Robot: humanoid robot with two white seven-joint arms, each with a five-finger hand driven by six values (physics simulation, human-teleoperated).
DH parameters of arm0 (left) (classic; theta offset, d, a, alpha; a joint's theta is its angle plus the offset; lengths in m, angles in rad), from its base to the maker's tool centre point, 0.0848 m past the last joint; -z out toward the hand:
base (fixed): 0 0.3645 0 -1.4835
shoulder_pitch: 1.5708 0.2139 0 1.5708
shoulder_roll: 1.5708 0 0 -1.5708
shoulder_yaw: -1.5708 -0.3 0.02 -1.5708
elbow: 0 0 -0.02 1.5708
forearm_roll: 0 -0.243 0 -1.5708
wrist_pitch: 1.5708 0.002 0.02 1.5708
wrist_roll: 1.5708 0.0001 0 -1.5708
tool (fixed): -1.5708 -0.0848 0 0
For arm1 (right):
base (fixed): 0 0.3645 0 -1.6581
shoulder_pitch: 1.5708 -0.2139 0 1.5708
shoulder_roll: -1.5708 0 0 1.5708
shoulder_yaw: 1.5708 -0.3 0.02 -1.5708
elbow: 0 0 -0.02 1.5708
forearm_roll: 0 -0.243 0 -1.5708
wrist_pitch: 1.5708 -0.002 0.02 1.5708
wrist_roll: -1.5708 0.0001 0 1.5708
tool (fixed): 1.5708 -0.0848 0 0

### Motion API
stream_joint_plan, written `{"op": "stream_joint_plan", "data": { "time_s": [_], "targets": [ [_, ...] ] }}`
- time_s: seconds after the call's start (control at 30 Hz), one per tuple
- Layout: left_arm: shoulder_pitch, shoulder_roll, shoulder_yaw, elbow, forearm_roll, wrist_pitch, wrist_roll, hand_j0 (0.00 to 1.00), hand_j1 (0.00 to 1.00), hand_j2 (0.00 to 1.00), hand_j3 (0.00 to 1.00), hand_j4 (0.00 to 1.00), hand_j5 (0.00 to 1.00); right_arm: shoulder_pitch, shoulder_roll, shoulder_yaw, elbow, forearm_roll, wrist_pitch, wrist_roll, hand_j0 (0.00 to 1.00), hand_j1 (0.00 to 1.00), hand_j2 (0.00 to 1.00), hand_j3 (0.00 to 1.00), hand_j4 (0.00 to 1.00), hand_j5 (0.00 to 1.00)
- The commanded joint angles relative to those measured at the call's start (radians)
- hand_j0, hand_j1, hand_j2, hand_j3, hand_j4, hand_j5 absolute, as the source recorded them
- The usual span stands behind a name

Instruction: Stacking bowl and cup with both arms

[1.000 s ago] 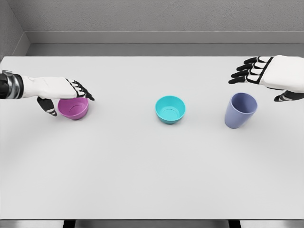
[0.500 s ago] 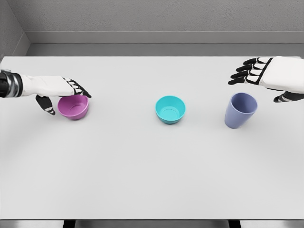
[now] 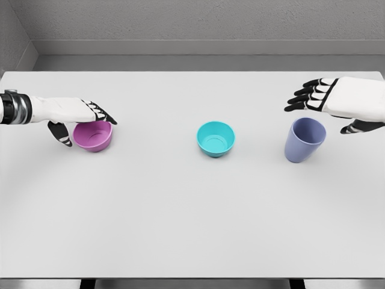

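- Left robot hand (image 3: 81, 115), left of frame: fingers draped over pink bowl (image 3: 93, 135), grip unconfirmed; may slip.
- Right robot hand (image 3: 325, 101), upper right: spread above purple cup (image 3: 304, 139); could topple it.
- Teal bowl (image 3: 215, 138): centre of surface (image 3: 180, 211).

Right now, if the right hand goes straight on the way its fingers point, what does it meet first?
Probably nothing: the right hand points left, above the purple cup, and the table looks free there. Depth is unclear.
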Motion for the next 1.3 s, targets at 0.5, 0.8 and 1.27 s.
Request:
{"op": "stream_joint_plan", "data": {
  "time_s": [0.5, 0.8, 1.27],
  "targets": [
    [0.000, -0.012, 0.000, 0.006, 0.003, 0.002, 0.000, 1.00, 1.00, 1.00, 1.00, 1.00, 1.00, 0.000, 0.037, 0.050, 0.044, 0.039, 0.003, 0.000, 1.00, 1.00, 1.00, 1.00, 1.00, 1.00],
    [0.003, -0.022, -0.003, 0.006, 0.002, 0.002, 0.000, 1.00, 1.00, 1.00, 1.00, 1.00, 1.00, 0.000, 0.037, 0.050, 0.046, 0.040, 0.003, 0.000, 1.00, 1.00, 1.00, 1.00, 1.00, 1.00],
    [0.009, -0.022, -0.005, 0.006, -0.006, 0.002, 0.000, 0.99, 0.99, 0.99, 0.99, 0.99, 0.99, 0.000, 0.059, 0.059, 0.064, 0.046, 0.003, 0.000, 1.00, 1.00, 1.00, 1.00, 1.00, 1.00]
  ]
}}
